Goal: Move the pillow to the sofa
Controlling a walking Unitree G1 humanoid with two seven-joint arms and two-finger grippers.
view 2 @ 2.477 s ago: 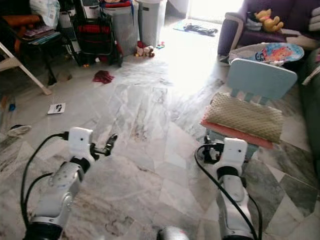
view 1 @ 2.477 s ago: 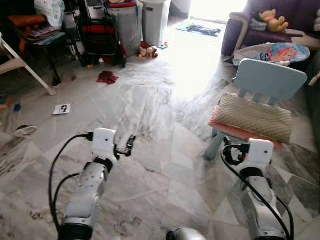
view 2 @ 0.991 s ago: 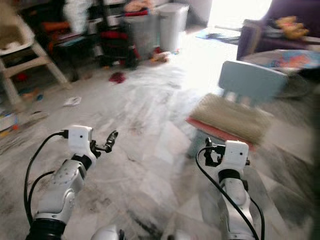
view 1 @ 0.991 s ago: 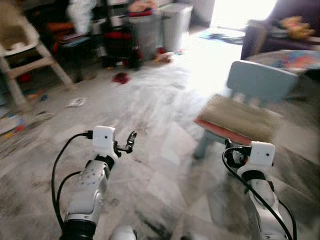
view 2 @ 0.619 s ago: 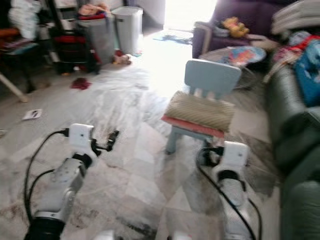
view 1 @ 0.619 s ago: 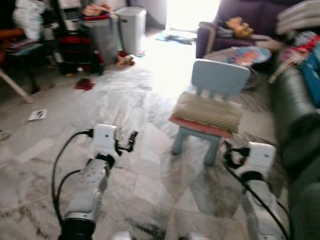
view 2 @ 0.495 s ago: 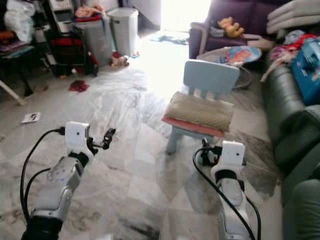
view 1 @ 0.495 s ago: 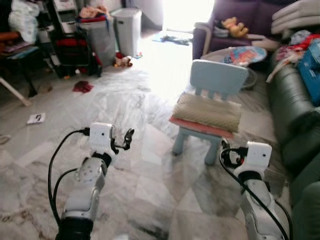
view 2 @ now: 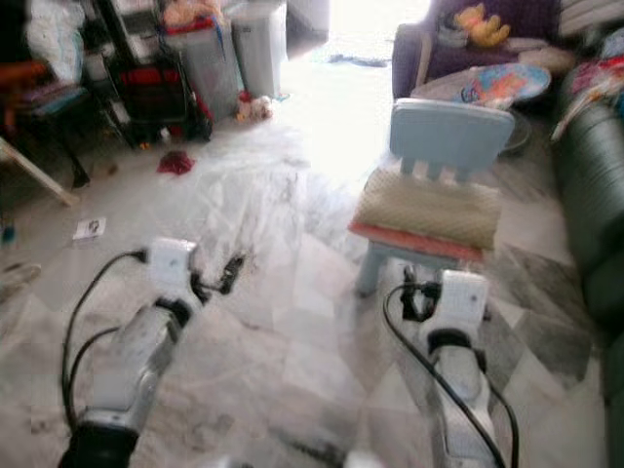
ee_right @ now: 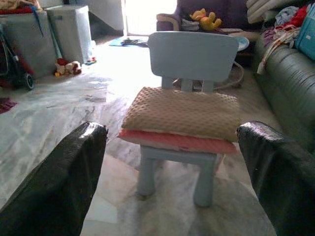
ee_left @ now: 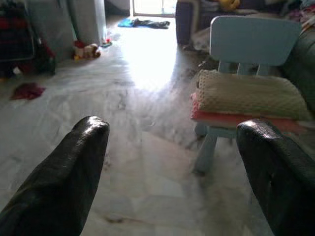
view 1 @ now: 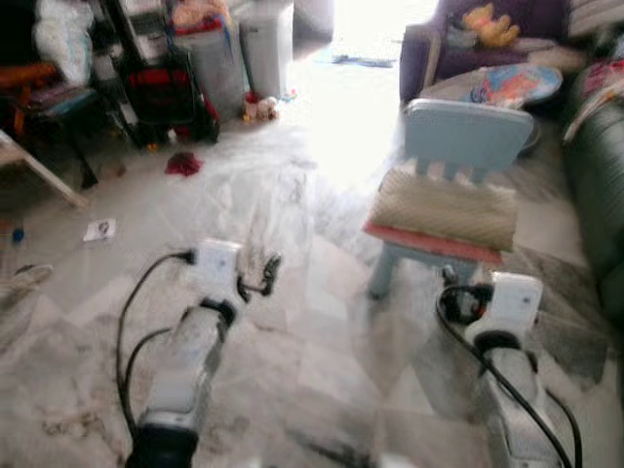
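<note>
Right now the pillow (ee_right: 182, 112) lies flat on the seat of a small pale blue chair (view 2: 450, 130), resting on a pink cushion (ee_right: 179, 141) that peeks out beneath its near edge. Its long axis runs left to right across the seat, parallel to the chair's backrest, so one long edge faces the robot and the other rests against the backrest.

From the pillow outward, the right gripper (ee_right: 172, 187) is the nearer one: it points almost straight at the chair, with the pillow ahead and a little higher, lying between its two black fingers (ee_right: 54, 177), which are spread wide and hold nothing. The left gripper (ee_left: 172, 177) is also wide and empty, but the pillow sits ahead and off to its right, farther away.

A dark green sofa (ee_right: 288, 73) runs along the right side of the scene, just beside the chair. Judging from this, the coming move calls for closing in on the chair and taking the pillow across its short width, probably with the right arm leading.
</note>
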